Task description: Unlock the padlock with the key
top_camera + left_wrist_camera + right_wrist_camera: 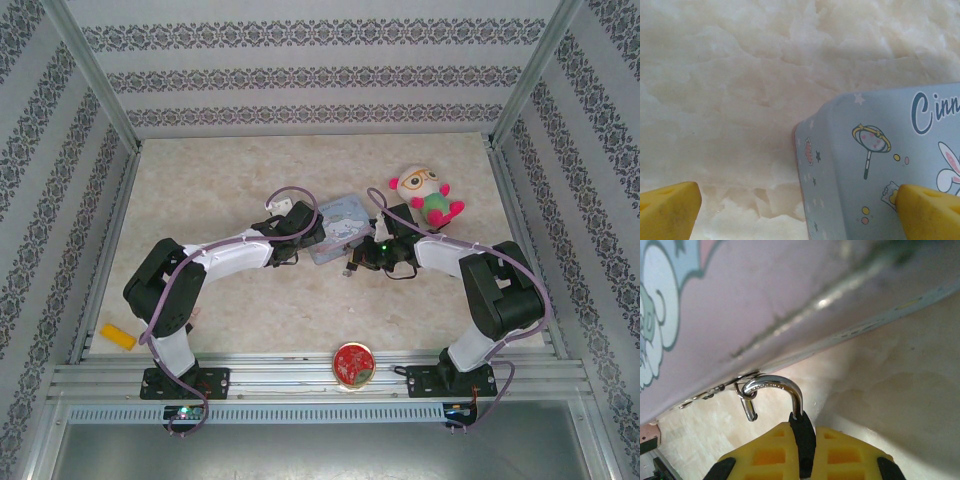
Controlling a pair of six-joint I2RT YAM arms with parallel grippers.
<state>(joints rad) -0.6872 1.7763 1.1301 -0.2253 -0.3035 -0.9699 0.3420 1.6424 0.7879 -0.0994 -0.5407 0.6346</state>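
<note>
In the right wrist view my right gripper (804,435) is shut on the padlock (803,432), whose dark body is pinched between the yellow fingers. Its silvery shackle (777,385) curves up through a small wire ring under the light-blue cartoon tin (765,300). The shackle's short end hangs free of the body. My left gripper (799,210) is open and straddles a corner of the tin (880,165), with one finger (670,207) over bare table and the other over the lid. In the top view both grippers, left (300,222) and right (368,255), flank the tin (340,220). The key is hidden.
A plush toy (428,195) lies just behind the right arm. A round red tin (353,363) sits at the front edge between the arm bases. A yellow block (119,336) lies at the front left. Patterned walls close in the marble table (230,310).
</note>
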